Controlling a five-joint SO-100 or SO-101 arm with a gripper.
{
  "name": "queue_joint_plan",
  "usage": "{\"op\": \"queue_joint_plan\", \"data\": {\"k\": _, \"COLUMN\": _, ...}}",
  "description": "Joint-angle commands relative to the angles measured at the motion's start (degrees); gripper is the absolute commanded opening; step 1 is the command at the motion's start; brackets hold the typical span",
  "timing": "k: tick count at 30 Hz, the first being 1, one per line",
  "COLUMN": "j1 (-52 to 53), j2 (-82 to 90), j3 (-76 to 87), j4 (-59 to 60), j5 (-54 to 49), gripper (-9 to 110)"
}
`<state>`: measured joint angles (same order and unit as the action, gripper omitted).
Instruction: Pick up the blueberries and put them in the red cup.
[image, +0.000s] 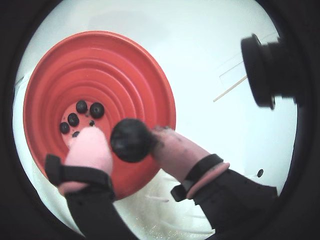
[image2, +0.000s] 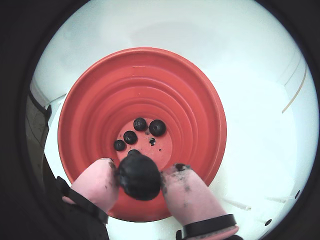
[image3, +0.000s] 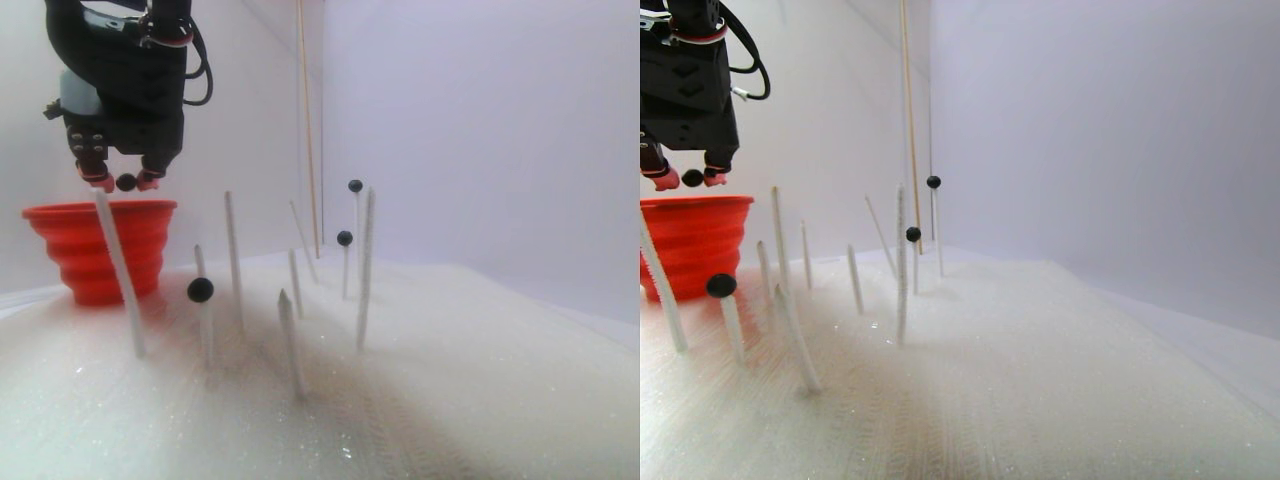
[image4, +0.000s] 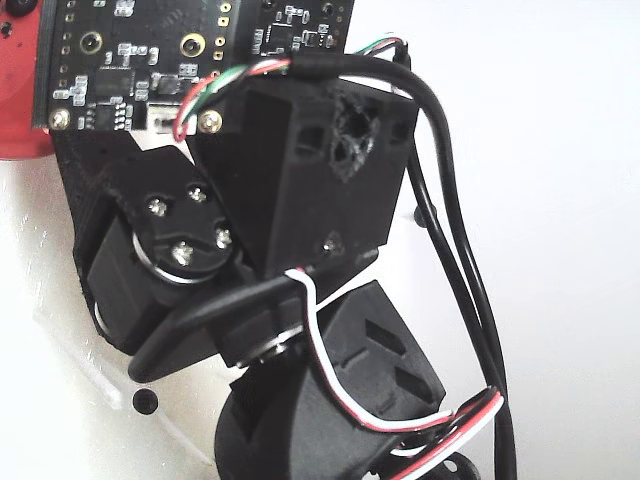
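My gripper is shut on one dark blueberry, pinched between the pink fingertips. It hangs just above the red cup. A wrist view shows the same held blueberry in the gripper over the red cup. Several blueberries lie on the cup's floor, and a wrist view shows these blueberries too. In the stereo pair view the gripper hovers over the red cup at the left. Three more blueberries sit atop white posts.
Thin white posts stand up from the glittery white floor to the right of the cup. A long wooden stick leans at the back wall. A black camera module juts in. The arm's body and circuit board fill the fixed view.
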<state>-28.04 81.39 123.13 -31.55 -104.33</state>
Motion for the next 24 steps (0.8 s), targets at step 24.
{"op": "queue_joint_plan", "data": {"k": 24, "j1": 2.72, "j2": 11.95, "j3": -0.35, "j4": 2.72, "j5": 0.97, "gripper": 19}}
